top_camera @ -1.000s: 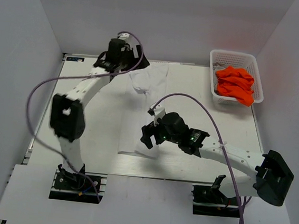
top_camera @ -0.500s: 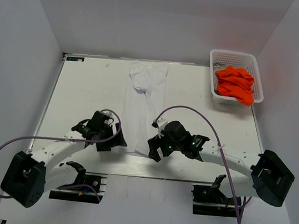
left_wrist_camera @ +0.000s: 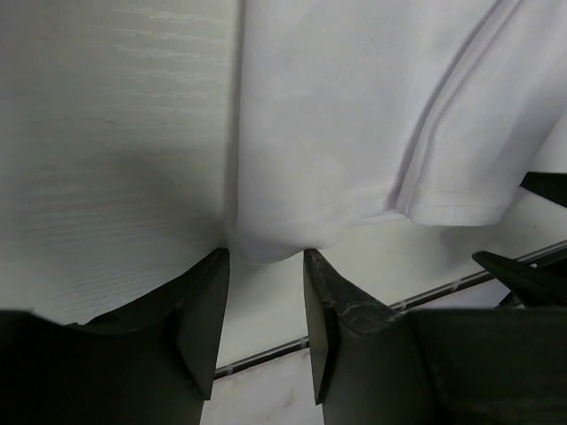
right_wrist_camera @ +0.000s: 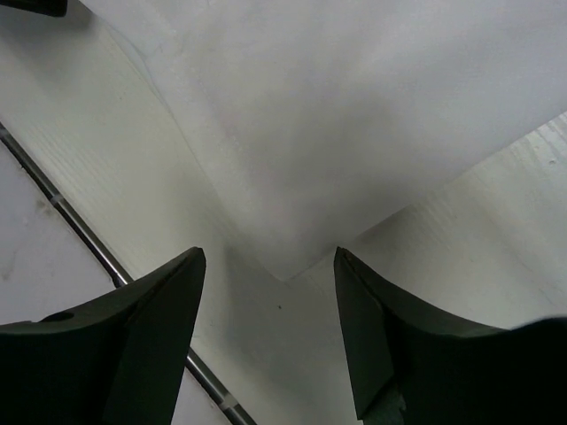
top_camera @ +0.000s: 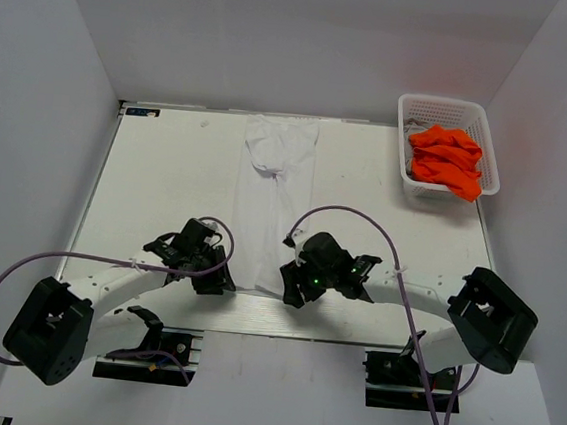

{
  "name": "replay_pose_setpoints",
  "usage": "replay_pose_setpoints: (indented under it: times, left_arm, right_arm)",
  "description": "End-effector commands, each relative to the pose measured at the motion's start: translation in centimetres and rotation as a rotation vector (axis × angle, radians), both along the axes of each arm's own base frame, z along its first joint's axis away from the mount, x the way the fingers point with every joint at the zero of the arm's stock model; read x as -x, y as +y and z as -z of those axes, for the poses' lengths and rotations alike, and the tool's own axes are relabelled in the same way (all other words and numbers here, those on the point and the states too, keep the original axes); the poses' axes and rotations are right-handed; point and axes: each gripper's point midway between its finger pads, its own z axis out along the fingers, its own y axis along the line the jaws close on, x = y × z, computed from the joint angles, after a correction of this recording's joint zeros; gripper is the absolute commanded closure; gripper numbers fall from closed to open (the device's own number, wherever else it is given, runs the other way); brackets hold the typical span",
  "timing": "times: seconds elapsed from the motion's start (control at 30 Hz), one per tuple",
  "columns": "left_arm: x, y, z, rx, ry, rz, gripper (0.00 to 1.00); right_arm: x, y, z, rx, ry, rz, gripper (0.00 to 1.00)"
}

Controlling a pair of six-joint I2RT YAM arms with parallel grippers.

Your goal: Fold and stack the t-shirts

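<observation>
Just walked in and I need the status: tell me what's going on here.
Two robot arms are working on the white t-shirt, which lies folded into a long strip on the table. The left gripper and the right gripper each straddle a near corner of it, jaws apart, the cloth not yet pinched. The orange t-shirt sits bunched in the white basket at the far right.

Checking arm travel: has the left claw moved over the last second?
Yes. The left claw travelled from the far edge of the table, level with the basket, to its near edge, at the near left corner of the white t-shirt.
</observation>
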Motion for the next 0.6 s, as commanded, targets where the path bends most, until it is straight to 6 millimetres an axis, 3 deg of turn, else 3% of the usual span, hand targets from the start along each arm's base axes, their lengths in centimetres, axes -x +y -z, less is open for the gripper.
replay_pose_setpoints:
  times: [0.0, 0.13, 0.23, 0.4, 0.43, 0.57]
  left_arm:
    - [-0.2, 0.5, 1.2, -0.047, -0.016, 0.004, 0.50]
    - [-0.8, 1.0, 1.8, -0.091, -0.020, -0.015, 0.56]
    - [-1.2, 1.3, 2.0, -0.119, -0.022, -0.027, 0.67]
    - [-2.0, 1.0, 2.0, -0.121, -0.045, 0.000, 1.00]
    - [-2.8, 0.5, 1.2, -0.110, -0.071, 0.006, 1.00]
    - [-4.2, 0.0, -0.4, -0.105, -0.146, 0.027, 1.00]
  right_arm:
    - [0.1, 0.3, 0.6, -0.008, 0.027, 0.019, 0.36]
    - [0.1, 0.4, 1.2, 0.011, 0.055, 0.043, 0.55]
    - [-0.3, 0.2, 1.4, 0.024, 0.048, 0.074, 0.64]
    - [-1.4, 0.3, 1.5, 0.032, 0.013, 0.117, 0.87]
    - [-1.5, 0.7, 1.1, 0.019, 0.007, 0.110, 1.00]
    - [-2.8, 2.0, -1.6, -0.068, -0.070, 0.111, 1.00]
